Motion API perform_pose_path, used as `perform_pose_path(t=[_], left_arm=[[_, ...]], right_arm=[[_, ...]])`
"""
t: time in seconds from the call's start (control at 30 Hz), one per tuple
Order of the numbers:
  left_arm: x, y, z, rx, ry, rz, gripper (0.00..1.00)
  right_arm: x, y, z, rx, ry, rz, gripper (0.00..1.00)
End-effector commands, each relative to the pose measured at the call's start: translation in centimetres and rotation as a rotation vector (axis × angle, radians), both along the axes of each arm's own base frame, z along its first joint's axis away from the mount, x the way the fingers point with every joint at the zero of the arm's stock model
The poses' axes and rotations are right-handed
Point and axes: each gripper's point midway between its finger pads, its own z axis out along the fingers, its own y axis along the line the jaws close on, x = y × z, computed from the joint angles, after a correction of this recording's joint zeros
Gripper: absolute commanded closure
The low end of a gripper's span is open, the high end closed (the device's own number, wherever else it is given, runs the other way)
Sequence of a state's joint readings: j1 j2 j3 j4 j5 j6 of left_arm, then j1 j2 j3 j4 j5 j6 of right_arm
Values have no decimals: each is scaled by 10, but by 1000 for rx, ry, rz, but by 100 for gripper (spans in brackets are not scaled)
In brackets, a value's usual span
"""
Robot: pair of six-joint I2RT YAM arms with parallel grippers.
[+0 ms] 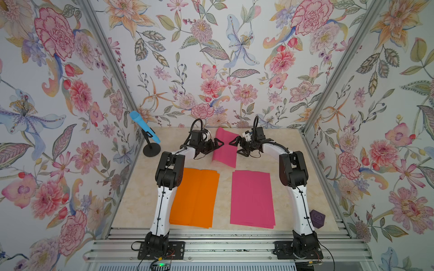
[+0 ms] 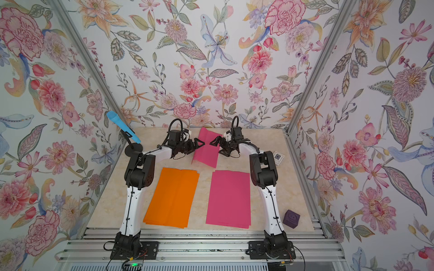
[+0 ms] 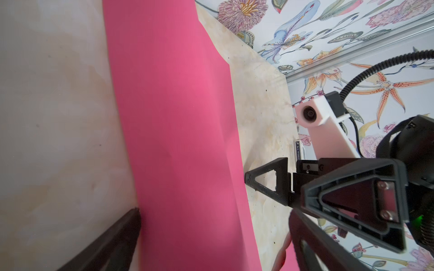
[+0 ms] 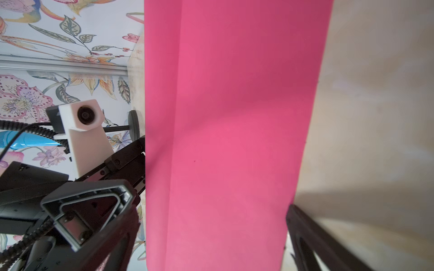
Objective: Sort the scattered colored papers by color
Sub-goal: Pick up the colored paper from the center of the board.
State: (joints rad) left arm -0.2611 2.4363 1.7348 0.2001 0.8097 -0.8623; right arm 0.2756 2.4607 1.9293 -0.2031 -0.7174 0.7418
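In both top views, a stack of orange papers (image 1: 193, 198) (image 2: 172, 198) lies front left and a stack of hot pink papers (image 1: 252, 199) (image 2: 229, 199) front right. One loose pink sheet (image 1: 225, 147) (image 2: 207, 147) lies at the back middle, creased lengthwise, one long strip bent up. My left gripper (image 1: 215, 146) (image 2: 196, 147) and right gripper (image 1: 234, 147) (image 2: 216, 147) face each other over it, both open and holding nothing. The pink sheet (image 3: 176, 129) (image 4: 234, 140) spans the wide gap of the left gripper (image 3: 215, 218) and of the right gripper (image 4: 211, 215).
A blue microphone (image 1: 144, 127) on a black stand is at the back left corner. A purple cube (image 1: 317, 219) sits front right, and a small white card (image 2: 278, 157) lies behind my right arm. Floral walls close three sides; aluminium rails run along the front.
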Motion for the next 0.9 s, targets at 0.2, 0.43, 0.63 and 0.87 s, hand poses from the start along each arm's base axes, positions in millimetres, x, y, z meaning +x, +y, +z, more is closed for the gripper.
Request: perform_pose_path(t=[0.2, 0.43, 0.63, 0.87], left_arm=[[-12, -31, 72, -358, -55, -73, 0], [-17, -36, 98, -434, -102, -105, 0], [-12, -31, 55, -255, -47, -67, 0], [-15, -37, 51, -265, -28, -94, 0]], right_arm=[[-18, -10, -49, -75, 126, -25, 0], [-19, -14, -54, -80, 133, -27, 0], [-18, -13, -51, -78, 130, -28, 0], [-17, -18, -53, -79, 134, -36, 0]])
